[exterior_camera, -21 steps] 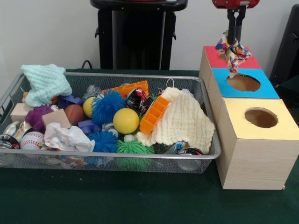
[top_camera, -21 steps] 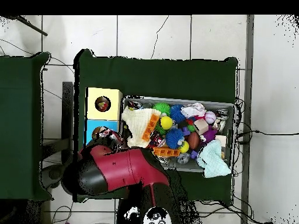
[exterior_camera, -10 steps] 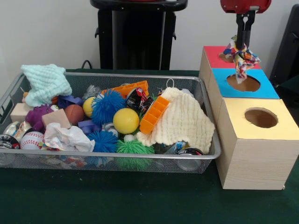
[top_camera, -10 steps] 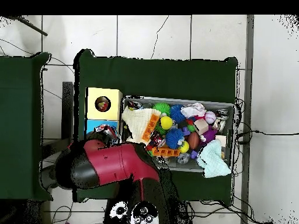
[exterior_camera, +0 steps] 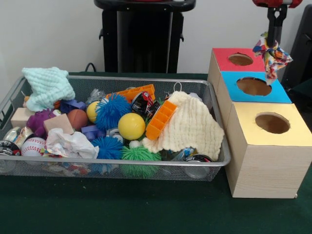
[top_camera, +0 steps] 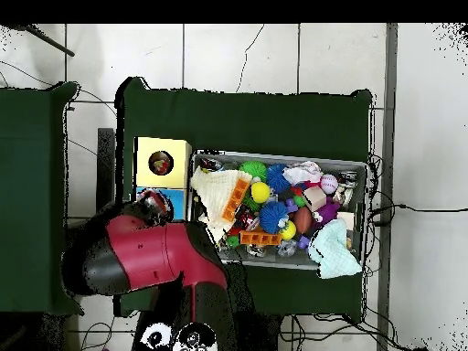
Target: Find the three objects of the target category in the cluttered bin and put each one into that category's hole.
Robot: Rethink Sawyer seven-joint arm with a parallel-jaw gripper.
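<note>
Patterned cloth [exterior_camera: 272, 54] hangs from fingers [exterior_camera: 274, 29]; overhead, arm [top_camera: 151, 256] hides both.

Red and black arm with a slim dark gripper

At the top right of the front view, the gripper [exterior_camera: 274, 34] shows as narrow black fingers [exterior_camera: 276, 24] under a glossy red housing [exterior_camera: 273, 3]. In the overhead view, at the lower left, the arm [top_camera: 146, 260] is a bulky red shell with rounded black joint sections and a black-and-white patterned base [top_camera: 178, 338].

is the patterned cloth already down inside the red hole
No, the patterned cloth hangs from the gripper in the air, off to the side of the red hole.
</note>
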